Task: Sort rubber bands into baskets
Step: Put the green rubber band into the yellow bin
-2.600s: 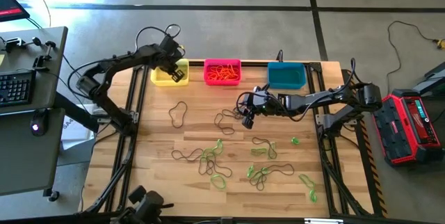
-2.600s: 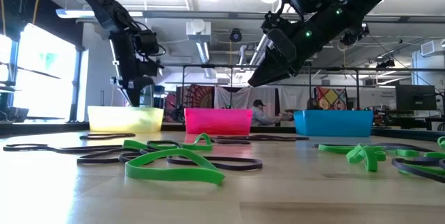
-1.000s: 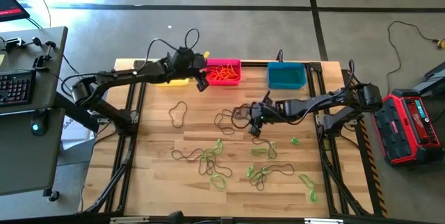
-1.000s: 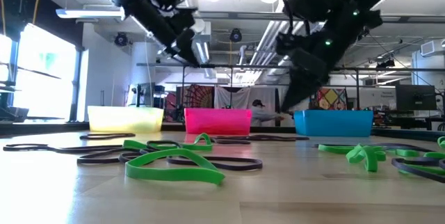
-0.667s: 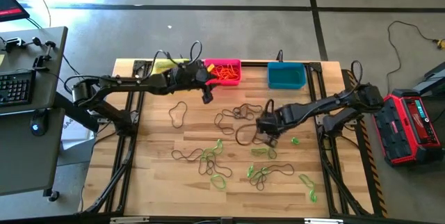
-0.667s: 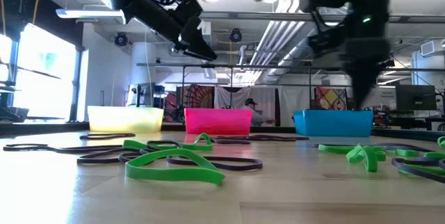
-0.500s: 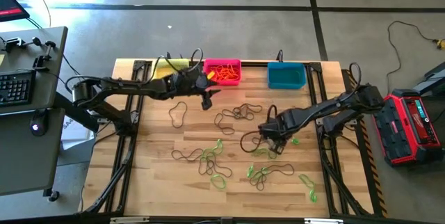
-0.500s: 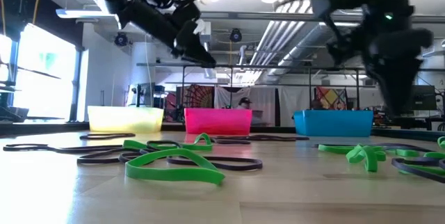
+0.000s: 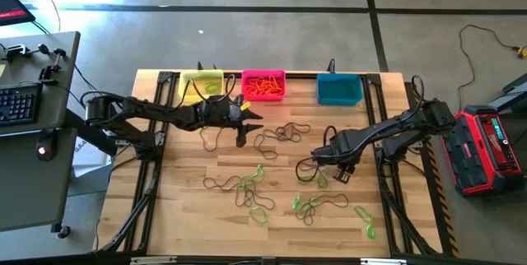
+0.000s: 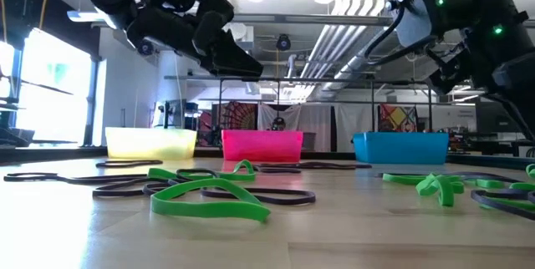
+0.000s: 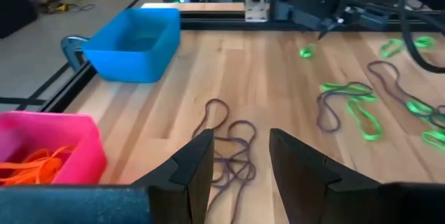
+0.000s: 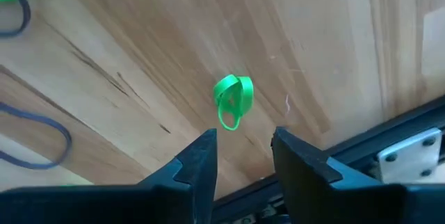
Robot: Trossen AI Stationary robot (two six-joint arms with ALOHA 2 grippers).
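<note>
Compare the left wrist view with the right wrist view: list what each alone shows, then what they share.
Only the left wrist view shows the teal-blue basket, the pink basket holding orange rubber bands, a tangle of dark rubber bands, and the other arm far across the table.

Only the right wrist view shows up close the small folded green rubber band lying alone just ahead of the right claw.

Both show wooden tabletop, loose green bands, and an open, empty claw; the left claw hovers over the dark tangle.

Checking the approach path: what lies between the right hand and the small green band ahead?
Only bare wood, per the right wrist view: right hand, green band.
</note>
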